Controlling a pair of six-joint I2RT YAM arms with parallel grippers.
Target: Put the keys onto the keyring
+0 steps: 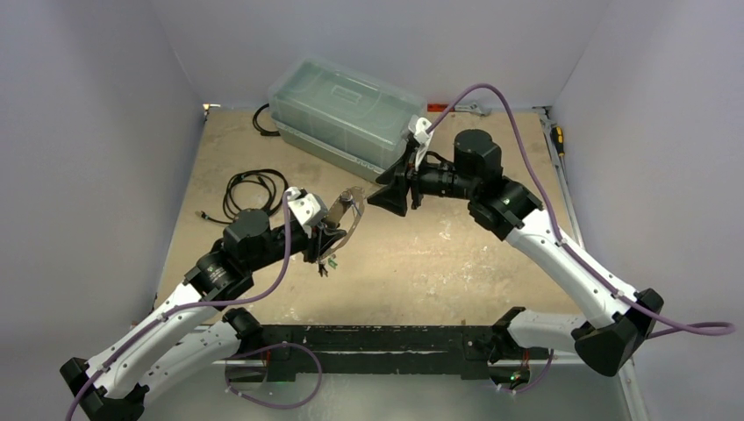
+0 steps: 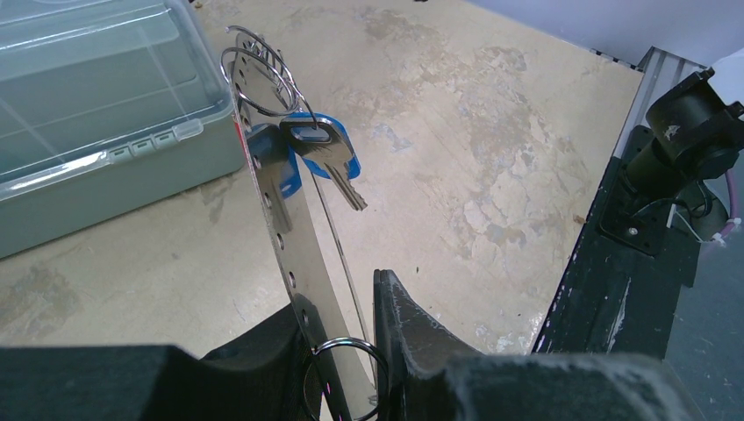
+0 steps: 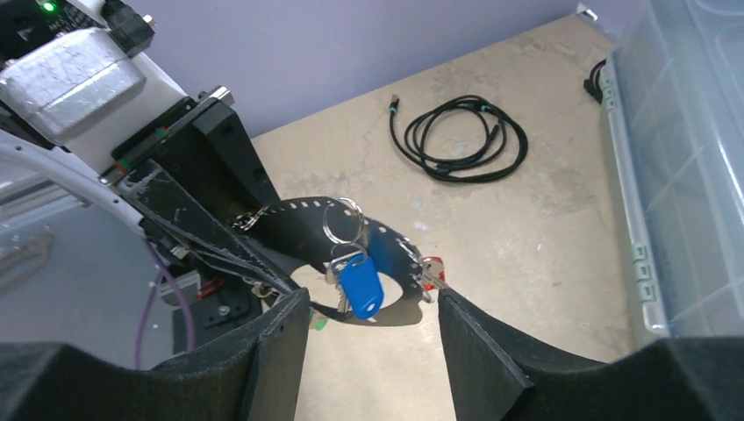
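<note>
Left jaws clamp the keyring (image 2: 303, 263) above the counter (image 2: 491, 132).
A blue key (image 2: 326, 145) hangs from its rim; right jaws stand apart, near the key and facing it.

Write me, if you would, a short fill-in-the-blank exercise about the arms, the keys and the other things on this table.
1. The key hanging from the keyring has a ____ plastic tag.
2. The left gripper clamps the keyring, while the right gripper is ____ and holds nothing.
3. The coiled cable lying on the table is ____ in colour.

Missing words: blue; open; black.
</note>
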